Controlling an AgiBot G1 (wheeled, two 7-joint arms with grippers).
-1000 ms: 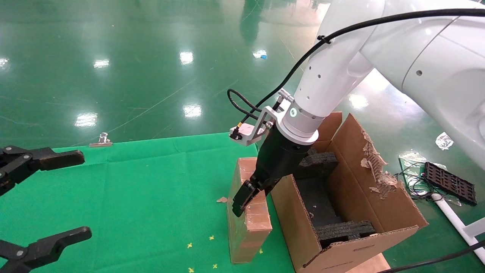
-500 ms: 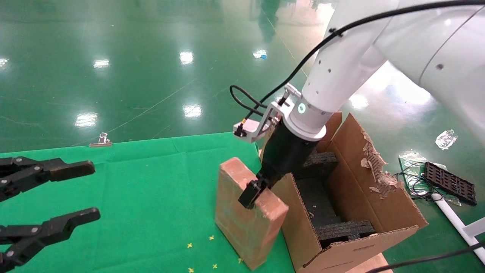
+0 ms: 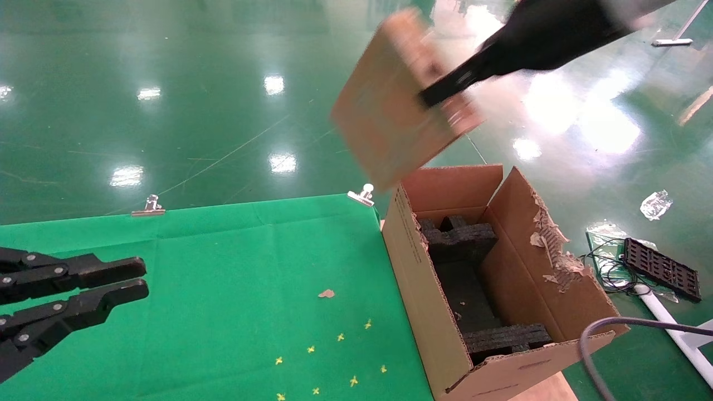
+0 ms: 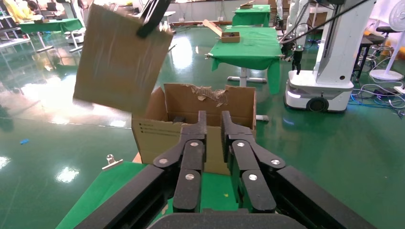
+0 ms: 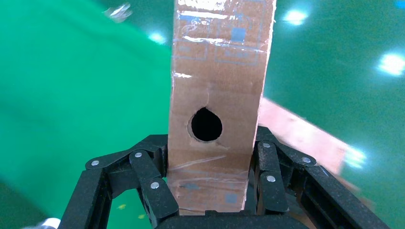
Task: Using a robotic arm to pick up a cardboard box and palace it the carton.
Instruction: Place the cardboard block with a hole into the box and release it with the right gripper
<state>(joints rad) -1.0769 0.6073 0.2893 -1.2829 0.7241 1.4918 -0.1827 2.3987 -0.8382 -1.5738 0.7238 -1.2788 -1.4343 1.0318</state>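
The cardboard box [image 3: 390, 106], slim, brown and taped, hangs tilted high in the air above the far left corner of the carton [image 3: 423, 301]. My right gripper [image 3: 433, 96] is shut on it. In the right wrist view the box [image 5: 219, 71] stands between the fingers [image 5: 153, 186], its narrow face with the round hole [image 5: 206, 124] towards the camera. The carton stands open at the table's right edge, with black foam blocks [image 3: 462, 236] inside and one torn flap [image 3: 551, 245]. My left gripper [image 3: 136, 278] hovers over the table's left side, its fingers drawn together on nothing.
A green cloth [image 3: 223, 267] covers the table, held by metal clips [image 3: 147, 206] at its far edge. On the floor to the right lie a black tray [image 3: 660, 267] and cables. A grey cable [image 3: 590, 345] loops near the carton's front right corner.
My right gripper has lifted the cardboard box off the table and swung it up high, tilting it. My left gripper's fingers have gone from wide apart to nearly together.
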